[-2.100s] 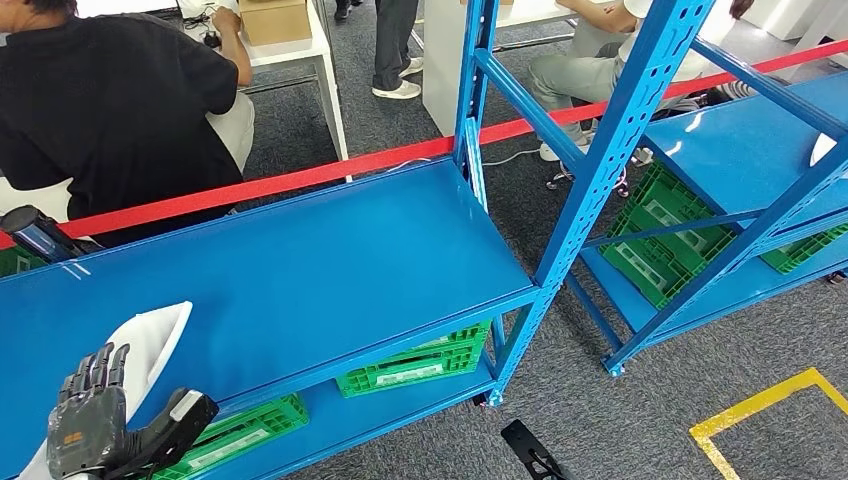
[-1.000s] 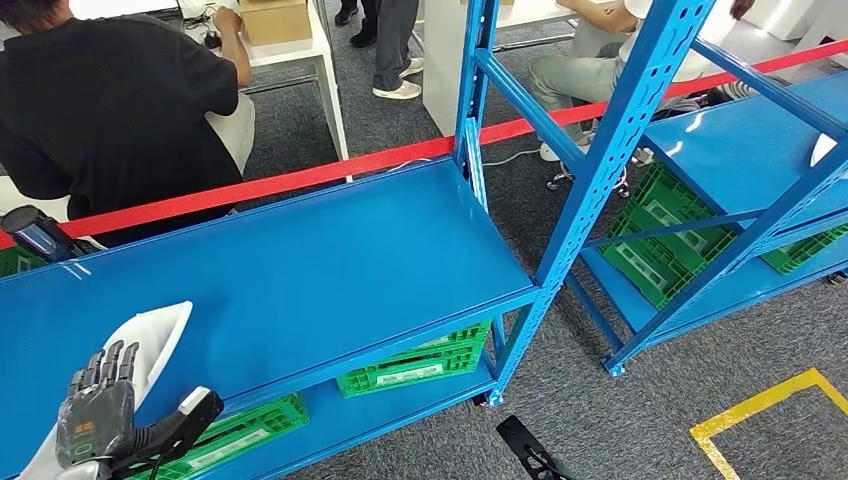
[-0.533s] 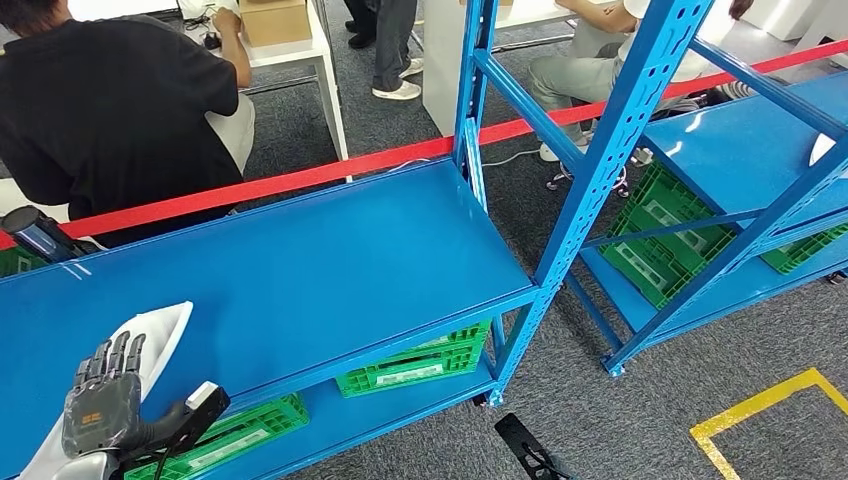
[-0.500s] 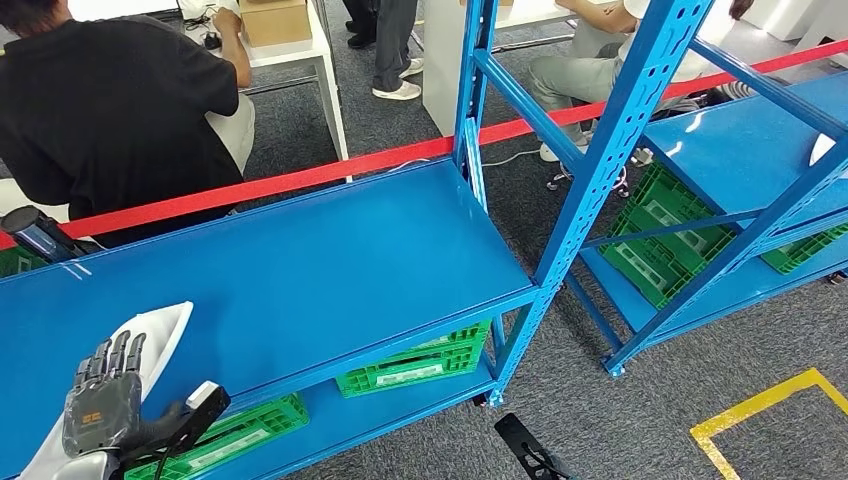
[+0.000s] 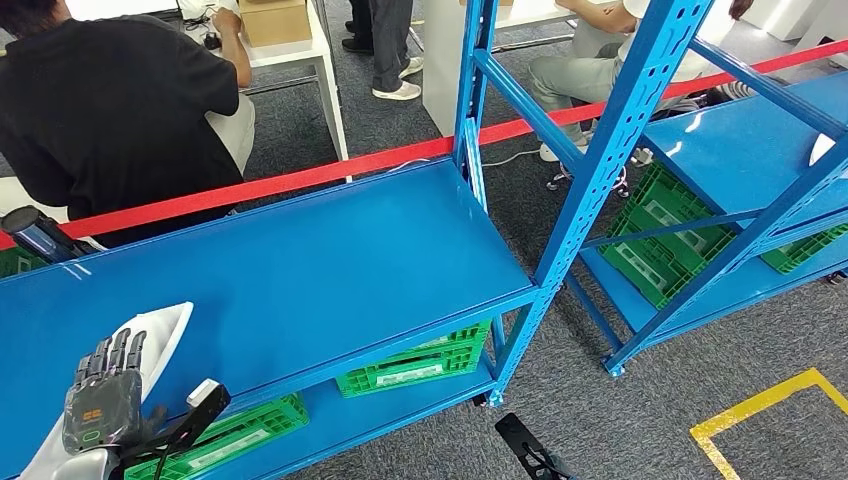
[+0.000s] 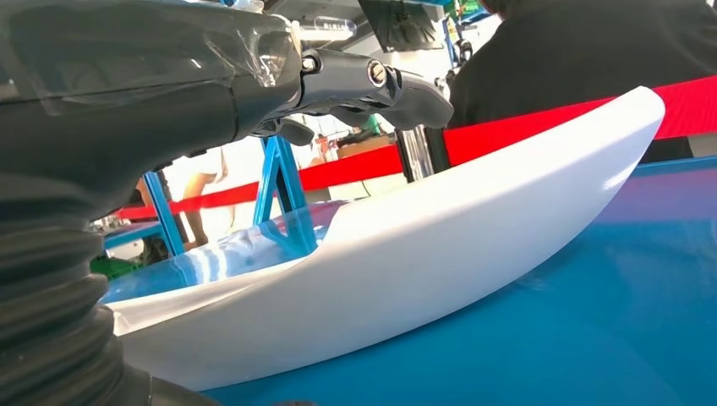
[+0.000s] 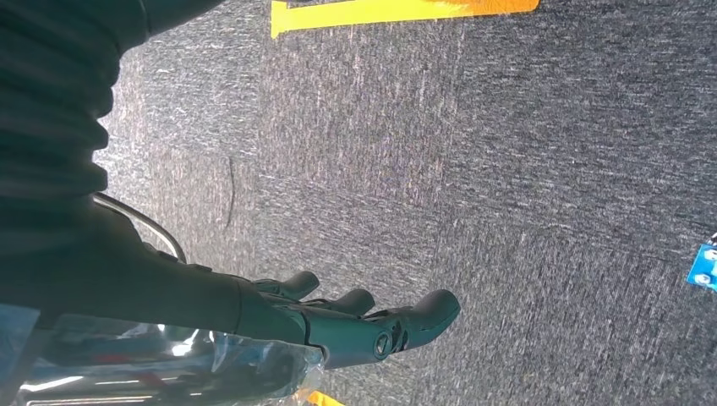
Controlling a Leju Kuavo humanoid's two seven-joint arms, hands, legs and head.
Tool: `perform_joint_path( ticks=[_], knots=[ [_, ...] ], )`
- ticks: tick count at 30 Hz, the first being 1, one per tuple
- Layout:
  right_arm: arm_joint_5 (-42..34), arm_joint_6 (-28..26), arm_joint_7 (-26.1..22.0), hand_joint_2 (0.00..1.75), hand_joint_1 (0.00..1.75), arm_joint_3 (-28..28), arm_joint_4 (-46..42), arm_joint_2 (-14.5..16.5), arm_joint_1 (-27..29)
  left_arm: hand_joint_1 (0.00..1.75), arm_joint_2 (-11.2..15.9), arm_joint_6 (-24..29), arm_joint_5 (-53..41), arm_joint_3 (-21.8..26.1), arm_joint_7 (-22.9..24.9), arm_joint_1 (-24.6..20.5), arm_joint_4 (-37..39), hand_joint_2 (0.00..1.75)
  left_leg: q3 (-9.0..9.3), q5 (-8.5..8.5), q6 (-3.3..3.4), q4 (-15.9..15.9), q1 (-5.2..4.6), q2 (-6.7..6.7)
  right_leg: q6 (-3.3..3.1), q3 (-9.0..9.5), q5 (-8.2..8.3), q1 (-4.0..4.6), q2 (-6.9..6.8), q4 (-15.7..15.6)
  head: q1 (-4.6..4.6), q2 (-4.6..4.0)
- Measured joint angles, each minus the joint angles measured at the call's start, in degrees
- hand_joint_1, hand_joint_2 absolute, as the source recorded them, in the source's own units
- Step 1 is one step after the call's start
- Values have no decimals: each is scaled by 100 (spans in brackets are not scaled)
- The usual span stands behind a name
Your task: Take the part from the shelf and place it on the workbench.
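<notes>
- At far left, the robot's left hand (image 5: 98, 405) hovers over the white part (image 5: 150, 340) — fingers spread, thumb out past the shelf's (image 5: 330, 270) front edge, nothing gripped.
- The curved part lies flat near that edge. This looks like the reach step; next comes closing around it.
- At right, the right hand (image 7: 355, 321) hangs empty over carpet.
- No writing is legible — crate labels too small.

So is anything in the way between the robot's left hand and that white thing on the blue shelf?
Nothing visible is in the way. The left hand is right over the near end of the white part, which lies on the blue shelf. In the left wrist view the fingers reach over the part, with nothing between them.
</notes>
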Motion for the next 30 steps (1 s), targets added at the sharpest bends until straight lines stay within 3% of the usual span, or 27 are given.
perform_joint_path(
  ticks=[1, 9, 13, 30],
  knots=[
    [12, -2, 7, 175, 0, -6, 0, 5, 3, 37, 0, -15, 71, 3, -14, -6, 15, 175, 0, 0, 0, 0, 0, 0, 0, 0, 0, 0, 0, 0, 0, 0],
    [58, -11, 39, 175, 0, -84, 0, 69, 37, 37, -2, -26, 274, 30, -36, -23, 139, 175, 0, 0, 0, 0, 0, 0, 0, 0, 0, 0, 0, 0, 0, 0],
    [60, -13, 40, 175, 0, -88, 0, 80, 38, 174, -4, -31, 277, 37, -35, -34, 163, 175, 0, 0, 0, 0, 0, 0, 0, 0, 0, 0, 0, 0, 0, 0],
    [426, 77, 172, 175, 0, -353, -2, 101, 144, 175, -2, -27, 567, 69, -100, -42, 195, 175, -3, 0, 0, 0, -1, 0, 1, -2, 0, -1, 0, 0, -1, 0]
  ],
)
